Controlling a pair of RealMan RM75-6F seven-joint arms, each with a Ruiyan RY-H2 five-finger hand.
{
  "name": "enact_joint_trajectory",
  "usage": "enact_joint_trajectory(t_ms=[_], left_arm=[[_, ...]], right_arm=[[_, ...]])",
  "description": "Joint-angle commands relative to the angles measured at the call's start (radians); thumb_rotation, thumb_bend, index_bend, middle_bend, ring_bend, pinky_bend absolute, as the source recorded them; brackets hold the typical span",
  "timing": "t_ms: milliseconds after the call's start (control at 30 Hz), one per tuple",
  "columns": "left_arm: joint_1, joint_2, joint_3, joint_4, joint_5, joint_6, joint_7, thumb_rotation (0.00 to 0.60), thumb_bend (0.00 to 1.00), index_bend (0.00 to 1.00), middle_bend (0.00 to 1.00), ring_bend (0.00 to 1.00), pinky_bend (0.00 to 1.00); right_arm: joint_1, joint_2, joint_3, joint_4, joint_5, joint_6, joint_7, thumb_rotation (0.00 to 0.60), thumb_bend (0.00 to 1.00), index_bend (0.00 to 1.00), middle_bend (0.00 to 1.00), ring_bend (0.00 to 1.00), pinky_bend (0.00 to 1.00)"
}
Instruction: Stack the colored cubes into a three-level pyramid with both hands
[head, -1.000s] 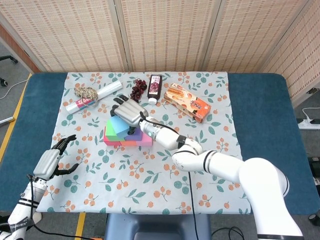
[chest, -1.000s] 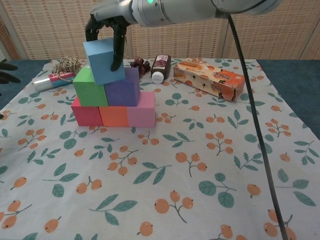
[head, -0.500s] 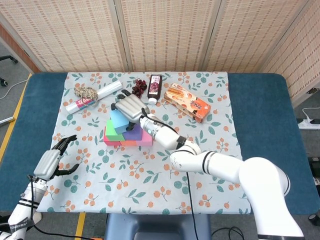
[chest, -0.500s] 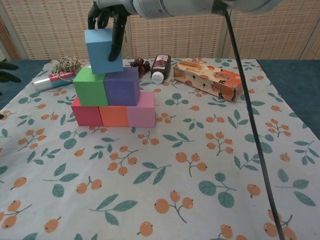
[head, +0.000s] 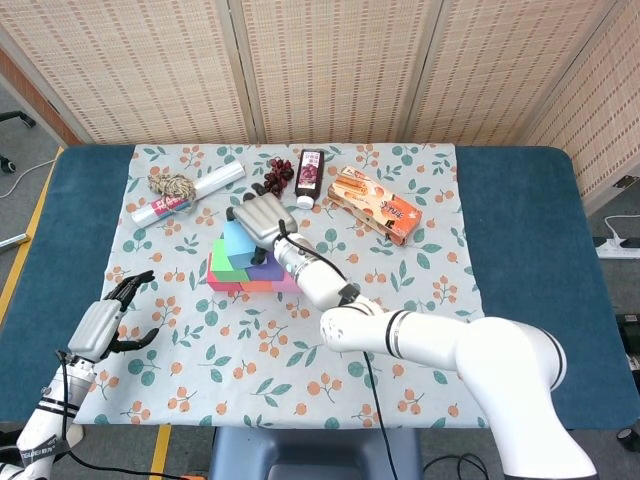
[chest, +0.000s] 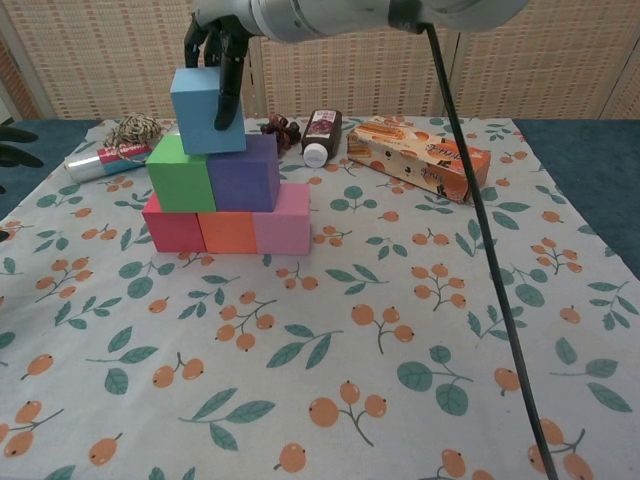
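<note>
A blue cube (chest: 205, 110) sits slightly tilted over the seam between a green cube (chest: 180, 173) and a purple cube (chest: 244, 172). Beneath them lies a row of red cube (chest: 172, 226), orange cube (chest: 229, 232) and pink cube (chest: 283, 227). My right hand (chest: 215, 35) comes down from above and grips the blue cube, thumb on its front face and fingers behind it. The head view shows the same right hand (head: 258, 216) over the blue cube (head: 237, 241). My left hand (head: 104, 321) hovers near the table's front left with fingers apart, holding nothing.
Behind the stack stand a dark bottle (chest: 320, 135), a dark berry bunch (chest: 280, 128), an orange snack box (chest: 418, 155), a coil of rope (chest: 130, 130) and a rolled tube (chest: 98, 160). The flowered cloth (chest: 400, 340) covers the table.
My right hand turned the blue cube more upright over the green and purple cubes. The left hand stayed still.
</note>
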Motion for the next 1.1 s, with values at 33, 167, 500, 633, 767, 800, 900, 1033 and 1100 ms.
enact_joint_trajectory(t_ms=[33,167,500,633,767,800,900,1033,1100], left_arm=[[0.000,-0.001,0.001,0.002,0.001,-0.001,-0.002,0.600,0.31,0.03,0.13,0.08,0.21],[0.000,-0.004,0.001,0.007,0.002,-0.001,-0.007,0.600,0.31,0.02,0.13,0.08,0.21],[0.001,-0.008,0.003,0.019,0.006,0.001,-0.020,0.600,0.31,0.02,0.13,0.08,0.21],[0.001,-0.010,0.003,0.024,0.006,0.002,-0.025,0.600,0.31,0.02,0.13,0.08,0.21],[0.000,-0.011,0.004,0.029,0.009,0.002,-0.031,0.600,0.31,0.02,0.13,0.08,0.21],[0.000,-0.012,0.004,0.029,0.009,0.003,-0.032,0.600,0.31,0.02,0.13,0.08,0.21],[0.001,-0.014,0.005,0.033,0.011,0.004,-0.036,0.600,0.31,0.02,0.13,0.08,0.21],[0.001,-0.015,0.006,0.036,0.011,0.004,-0.038,0.600,0.31,0.02,0.13,0.08,0.21],[0.002,-0.016,0.007,0.038,0.012,0.003,-0.040,0.600,0.31,0.02,0.13,0.08,0.21]], right_arm=[[0.018,-0.002,-0.009,-0.010,0.034,0.015,-0.025,0.600,0.00,0.38,0.40,0.16,0.00],[0.032,-0.009,-0.014,-0.010,0.069,0.032,-0.054,0.600,0.00,0.37,0.40,0.16,0.00],[0.047,-0.036,-0.006,0.010,0.120,0.051,-0.095,0.600,0.00,0.35,0.40,0.16,0.00],[0.047,-0.041,0.003,0.015,0.128,0.061,-0.105,0.600,0.00,0.35,0.40,0.16,0.00],[0.049,-0.044,0.008,0.013,0.143,0.070,-0.123,0.600,0.00,0.34,0.40,0.16,0.00],[0.050,-0.045,0.009,0.013,0.149,0.070,-0.127,0.600,0.00,0.34,0.40,0.16,0.00],[0.054,-0.049,0.015,0.012,0.162,0.075,-0.140,0.600,0.00,0.33,0.40,0.16,0.00],[0.056,-0.052,0.017,0.013,0.168,0.079,-0.147,0.600,0.00,0.32,0.40,0.16,0.00],[0.057,-0.054,0.020,0.015,0.174,0.080,-0.153,0.600,0.00,0.32,0.40,0.16,0.00]])
